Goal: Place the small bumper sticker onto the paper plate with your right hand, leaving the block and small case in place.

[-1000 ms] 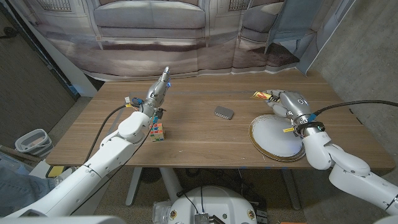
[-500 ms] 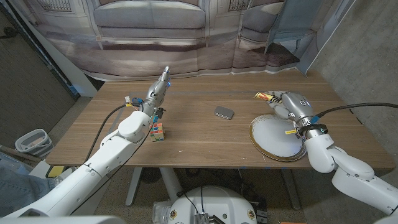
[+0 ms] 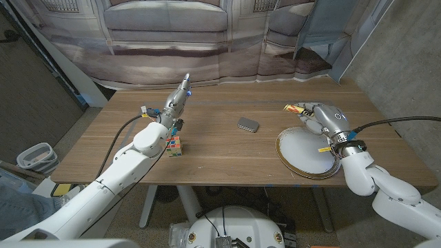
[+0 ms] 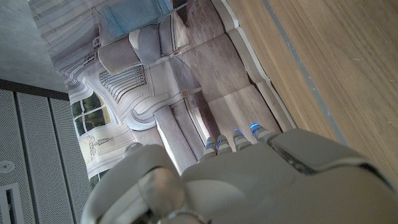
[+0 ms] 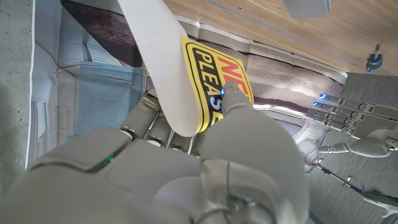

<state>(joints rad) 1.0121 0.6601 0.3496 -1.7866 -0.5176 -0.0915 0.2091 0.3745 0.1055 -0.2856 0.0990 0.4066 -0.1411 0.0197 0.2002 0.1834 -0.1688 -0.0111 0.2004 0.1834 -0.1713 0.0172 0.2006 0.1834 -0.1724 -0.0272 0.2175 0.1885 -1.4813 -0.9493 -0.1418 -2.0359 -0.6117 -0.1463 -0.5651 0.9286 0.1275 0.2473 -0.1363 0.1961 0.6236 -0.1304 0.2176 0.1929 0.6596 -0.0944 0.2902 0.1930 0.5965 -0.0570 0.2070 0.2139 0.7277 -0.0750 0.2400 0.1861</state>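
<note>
The step in hand, as I judge it, is the carry: the right hand [image 3: 324,118] holds the sticker [image 3: 298,108] pinched between thumb and fingers, lifted off the table [image 3: 220,155]; the plate [image 3: 303,153] lies just under and toward the wrist side of that hand, its far rim beneath the palm; the sticker itself juts out past the fingertips, beyond the plate's far edge, so it is not yet over the white middle.

What the next move calls for, by my reading: draw the hand back toward the robot until the sticker hangs over the plate's centre; lower; part thumb and fingers so it drops flat; a thin sheet may cling to a fingertip or slide off the rim, so the release should come low and well inside the edge.

The sticker, in the right wrist view [image 5: 214,87], is a thin sheet curling in the grip; its face is yellow with a black border, black letters reading "PLEASE" and red letters above them, partly hidden by the thumb; its back is plain white and bows outward.

The case [image 3: 248,125] sits well apart from the right hand, toward the table's middle; the block [image 3: 174,145] stands farther off still, just beside the left forearm; neither lies in the hand's likely path.

The left hand [image 3: 178,98] is raised near the block, fingers straight, close together and pointing away, holding nothing.
</note>
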